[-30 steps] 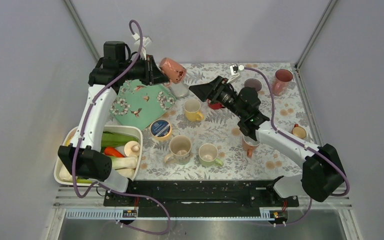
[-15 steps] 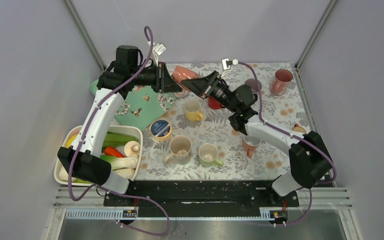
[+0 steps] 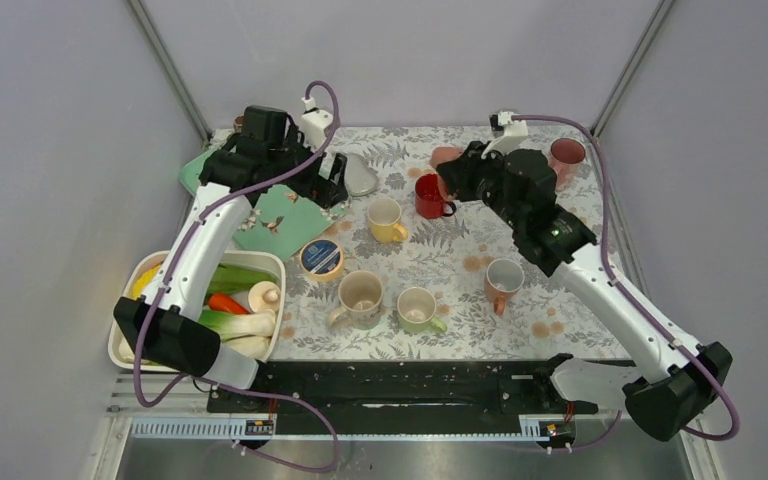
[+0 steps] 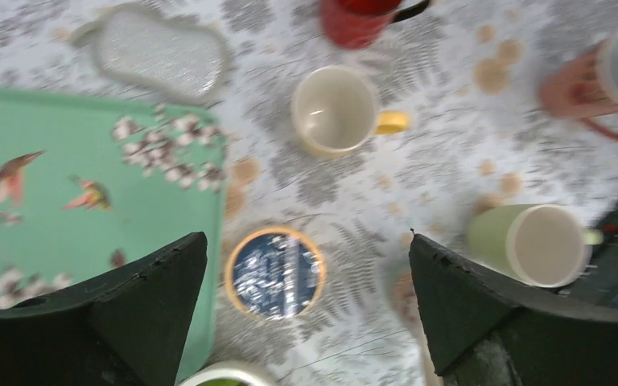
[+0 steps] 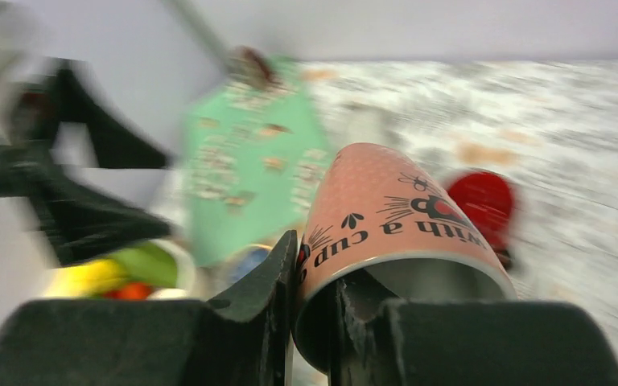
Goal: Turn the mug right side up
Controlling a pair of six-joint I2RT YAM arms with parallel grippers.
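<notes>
**Figure.** Mid-step in righting the pink mug (image 5: 386,217). The right tool (image 5: 315,283) is clenched on the mug's rim, one finger inside the mouth and the other against the printed outer wall. The mug lies roughly on its side in this grip, mouth toward the wrist camera. It sits over the far middle of the surface (image 3: 450,250), just beyond the red mug (image 3: 428,196), and appears to be clear of the cloth, though the motion blur leaves this uncertain. The left tool (image 4: 307,241) is released and empty, with its fingers spread wide. It hangs near the edge of the green tray (image 4: 64,185), well apart from the mug. To do the step well, the wrist should roll until the mouth faces straight up, with the pinch held firm because only a thin wall is gripped. The mug should then descend onto a bare patch away from the red mug and the yellow mug (image 3: 387,219). The fingers should part only once the base rests flat.
</notes>
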